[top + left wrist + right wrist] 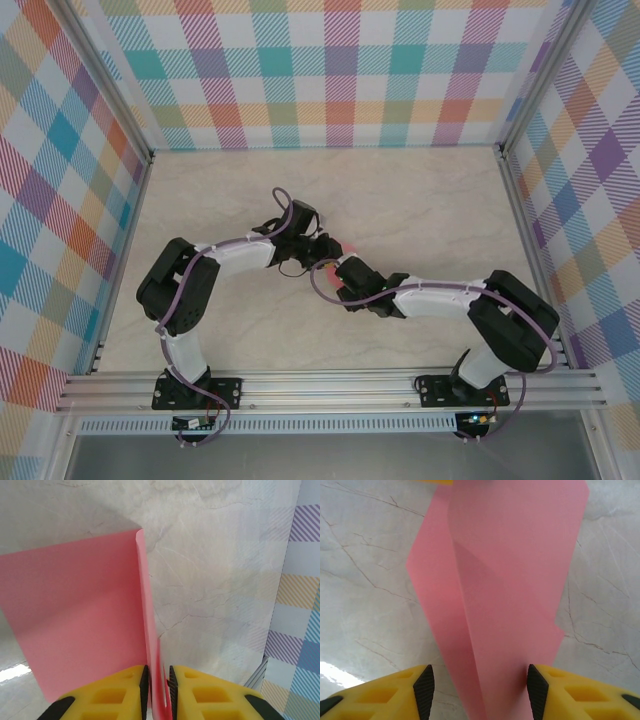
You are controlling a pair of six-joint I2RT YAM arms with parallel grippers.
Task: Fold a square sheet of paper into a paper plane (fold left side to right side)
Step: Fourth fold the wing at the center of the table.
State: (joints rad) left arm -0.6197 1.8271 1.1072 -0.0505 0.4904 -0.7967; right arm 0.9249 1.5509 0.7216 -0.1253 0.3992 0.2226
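Observation:
The pink sheet of paper (331, 263) lies at the table's middle, mostly covered from above by both wrists. In the left wrist view the paper (75, 610) spreads flat to the left, with one thin flap standing upright. My left gripper (159, 690) (320, 248) is slightly open around that flap's near end. In the right wrist view the paper (510, 580) is a long folded shape with diagonal creases, narrowing toward the camera. My right gripper (480, 686) (343, 272) straddles its near end, jaws well apart. The right pad (536, 690) touches the paper's edge; the left pad stands clear of it.
The table top (420, 210) is pale marble-patterned. Plaid walls (330, 80) close it in at the back and both sides. An aluminium rail (330, 390) runs along the near edge, carrying both arm bases.

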